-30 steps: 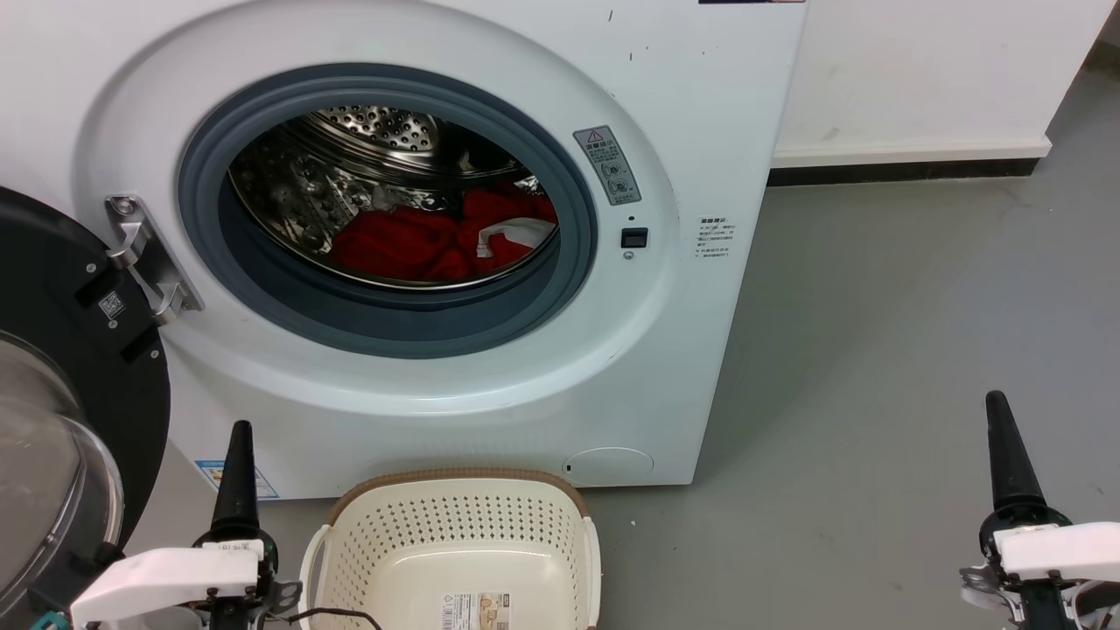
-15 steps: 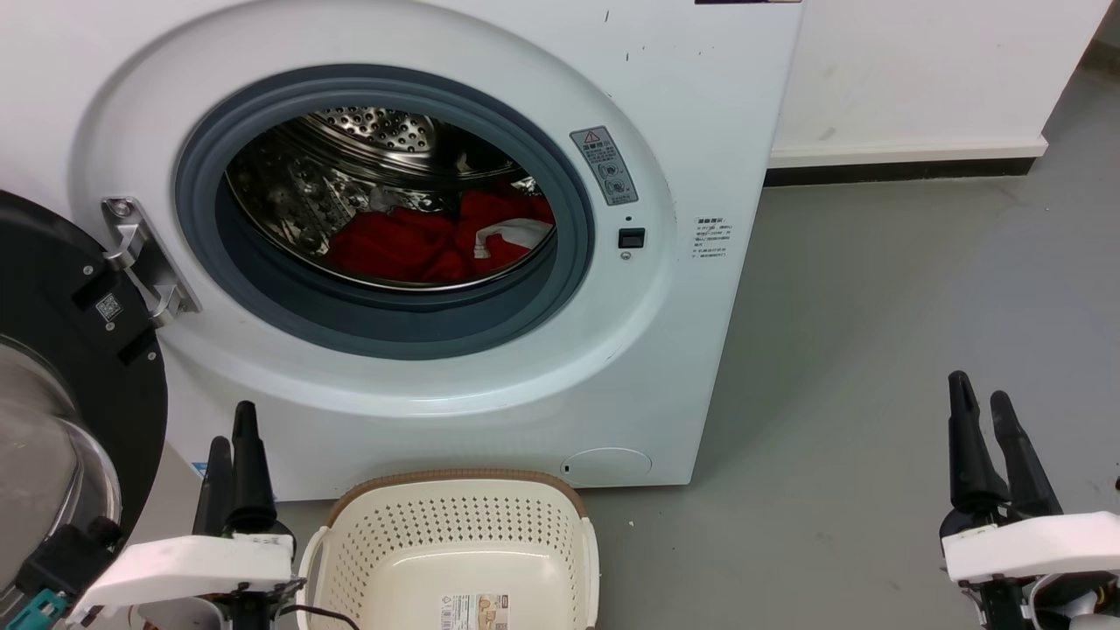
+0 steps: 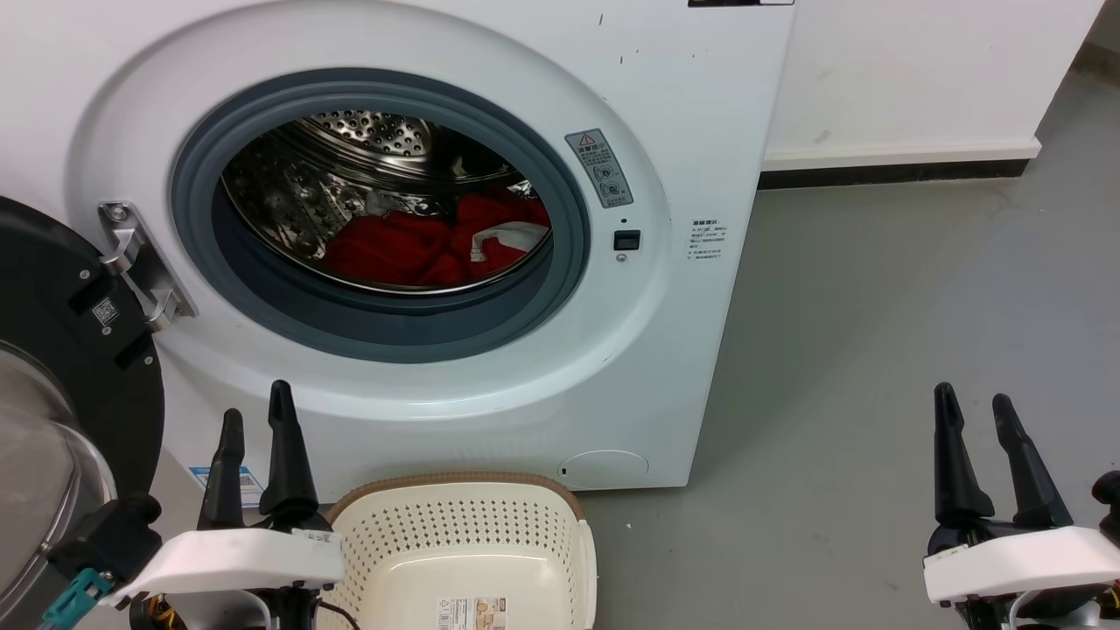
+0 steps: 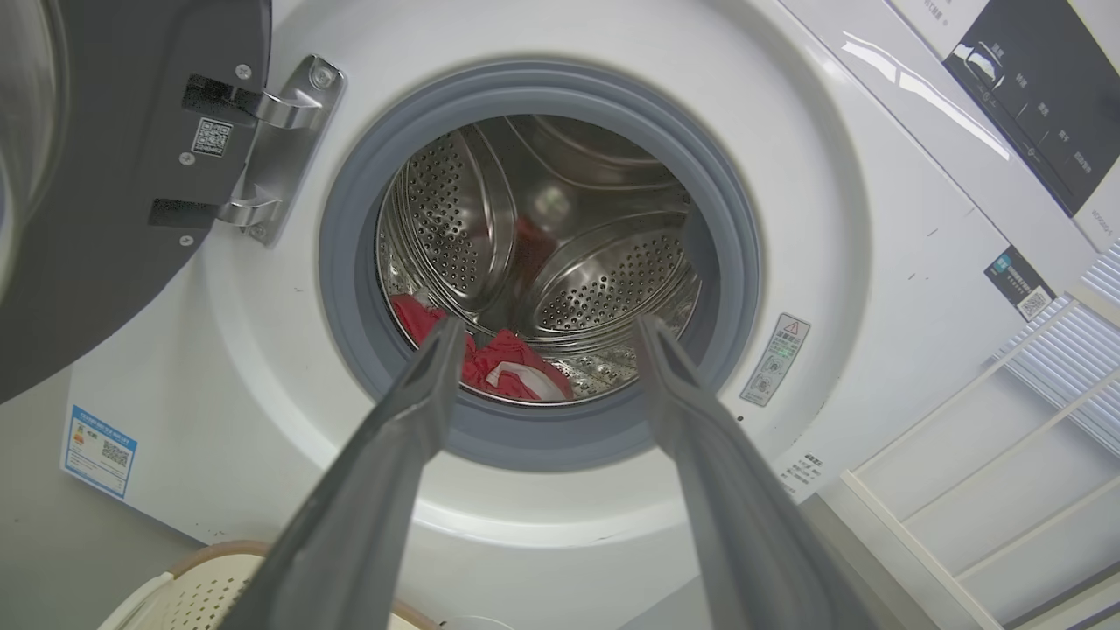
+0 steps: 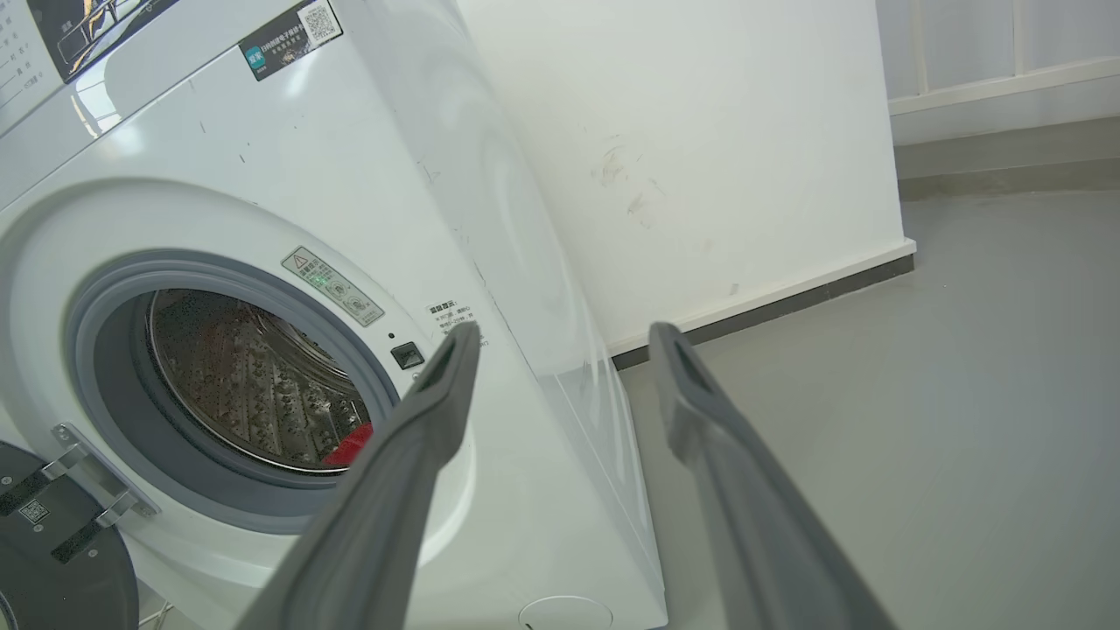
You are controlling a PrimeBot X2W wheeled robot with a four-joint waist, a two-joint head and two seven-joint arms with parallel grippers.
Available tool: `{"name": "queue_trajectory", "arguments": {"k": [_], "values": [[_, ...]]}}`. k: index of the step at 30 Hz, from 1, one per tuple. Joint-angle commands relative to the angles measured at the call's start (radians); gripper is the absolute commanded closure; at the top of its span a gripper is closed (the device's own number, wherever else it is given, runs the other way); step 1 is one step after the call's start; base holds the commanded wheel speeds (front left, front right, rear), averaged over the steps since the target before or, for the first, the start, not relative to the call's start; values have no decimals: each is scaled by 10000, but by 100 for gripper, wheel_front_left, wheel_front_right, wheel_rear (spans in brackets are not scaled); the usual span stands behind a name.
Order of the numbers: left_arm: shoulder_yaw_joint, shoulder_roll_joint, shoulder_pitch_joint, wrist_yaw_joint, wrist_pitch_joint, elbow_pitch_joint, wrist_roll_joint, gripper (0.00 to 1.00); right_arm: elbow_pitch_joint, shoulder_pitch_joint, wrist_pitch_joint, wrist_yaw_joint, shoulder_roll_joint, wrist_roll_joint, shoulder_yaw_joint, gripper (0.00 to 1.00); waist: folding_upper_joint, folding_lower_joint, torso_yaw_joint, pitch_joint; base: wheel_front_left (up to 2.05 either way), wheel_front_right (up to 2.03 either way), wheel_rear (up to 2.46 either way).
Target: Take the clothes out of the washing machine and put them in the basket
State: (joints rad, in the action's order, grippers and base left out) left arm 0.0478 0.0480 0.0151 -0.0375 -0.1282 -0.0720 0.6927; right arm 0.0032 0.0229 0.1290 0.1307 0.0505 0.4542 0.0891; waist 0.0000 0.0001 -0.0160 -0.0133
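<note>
The white washing machine [image 3: 682, 122] stands with its door [image 3: 52, 367] swung open at the left. Red clothes [image 3: 411, 249] with a white panel lie at the bottom of the steel drum, also seen as red clothes [image 4: 499, 363] in the left wrist view and a red scrap [image 5: 350, 444] in the right wrist view. The cream basket [image 3: 464, 542] sits on the floor below the porthole. My left gripper [image 3: 255, 420] is open, low and left of the basket. My right gripper [image 3: 973, 407] is open over bare floor at the far right. Both hold nothing.
A grey gasket [image 3: 376, 324] rings the porthole. The open door's hinge [image 3: 140, 262] juts out at the left. A white wall with a dark baseboard [image 3: 892, 171] runs behind the grey floor [image 3: 875, 332]. A white rack [image 4: 989, 490] stands beside the machine.
Both grippers stayed open over the last second. The left gripper rose and shifted slightly right; the right gripper shifted left. The camera view drifted a little.
</note>
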Motion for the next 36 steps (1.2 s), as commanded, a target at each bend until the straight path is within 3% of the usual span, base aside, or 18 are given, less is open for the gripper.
{"name": "queue_trajectory", "arguments": {"k": [1,24,36], "values": [[-59,26,3,-96,-109,-232,-325,0,-123,-13,101,0,11,-358,-8,0,0,-1,-10,-6,0,0,0],[-1297,27,448,-250,-680,203,-3792,0,16,316,672,-1,5,-3133,108,0,0,-1,-64,-105,0,0,0],[-1579,28,627,-298,-929,461,-4890,0,-116,442,939,-1,0,-4250,124,0,0,-1,-28,-132,0,0,0]]}}
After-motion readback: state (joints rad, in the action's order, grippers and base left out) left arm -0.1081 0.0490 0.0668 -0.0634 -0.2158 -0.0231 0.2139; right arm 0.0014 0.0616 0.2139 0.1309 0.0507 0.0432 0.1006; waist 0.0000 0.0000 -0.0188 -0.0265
